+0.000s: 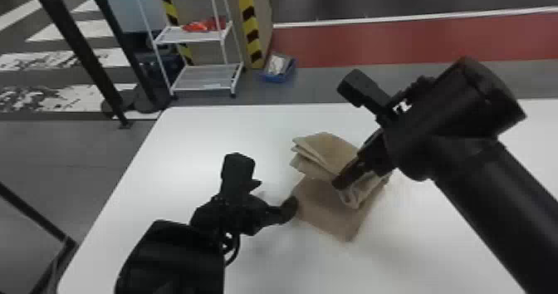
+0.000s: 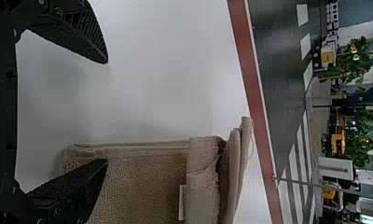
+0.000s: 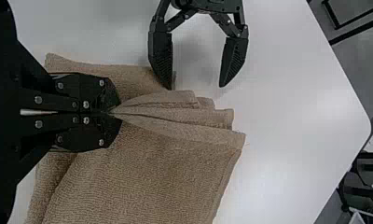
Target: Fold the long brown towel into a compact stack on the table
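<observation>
The brown towel is on the desk, partly folded, and the pile runs from the far side toward the robot. The right gripper is closed tight on its bunched top folds. The left gripper is wide open with nothing in it, one finger by the towel's left edge. The folds probably need to come down on the flat part, so that finger could get in the way. A white rack stands past the desk.
</observation>
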You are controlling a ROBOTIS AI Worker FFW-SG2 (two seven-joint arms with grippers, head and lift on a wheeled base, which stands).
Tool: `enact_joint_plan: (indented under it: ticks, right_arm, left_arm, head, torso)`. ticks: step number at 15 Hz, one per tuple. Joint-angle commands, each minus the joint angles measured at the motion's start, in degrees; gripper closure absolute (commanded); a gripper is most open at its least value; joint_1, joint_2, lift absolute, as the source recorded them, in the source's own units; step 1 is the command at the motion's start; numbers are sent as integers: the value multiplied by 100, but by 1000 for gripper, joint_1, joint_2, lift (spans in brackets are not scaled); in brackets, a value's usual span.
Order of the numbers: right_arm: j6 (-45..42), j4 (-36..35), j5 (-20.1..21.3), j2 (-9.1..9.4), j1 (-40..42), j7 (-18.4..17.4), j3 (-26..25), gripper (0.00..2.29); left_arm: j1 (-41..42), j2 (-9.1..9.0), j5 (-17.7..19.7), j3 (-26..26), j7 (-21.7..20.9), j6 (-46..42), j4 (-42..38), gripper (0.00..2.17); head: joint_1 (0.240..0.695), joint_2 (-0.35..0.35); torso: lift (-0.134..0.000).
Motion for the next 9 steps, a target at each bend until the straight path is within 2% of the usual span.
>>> enact_joint_plan:
  ticks: [1,4,9]
  right_arm:
    - [-52,62,64,20,0,28,182,1409]
    - [-176,71,223,20,35,28,384,1409]
    - [-299,71,240,11,123,28,420,1406]
  left_arm:
    - [0,-24,0,-3,7,0,-1,140]
    - [0,-24,0,-3,7,0,-1,140]
    - [-18,-24,0,5,16,0,8,140]
  head:
    - [695,193]
    - [695,201]
    - [695,207]
  torso:
    - [-124]
    - [-124]
    - [-124]
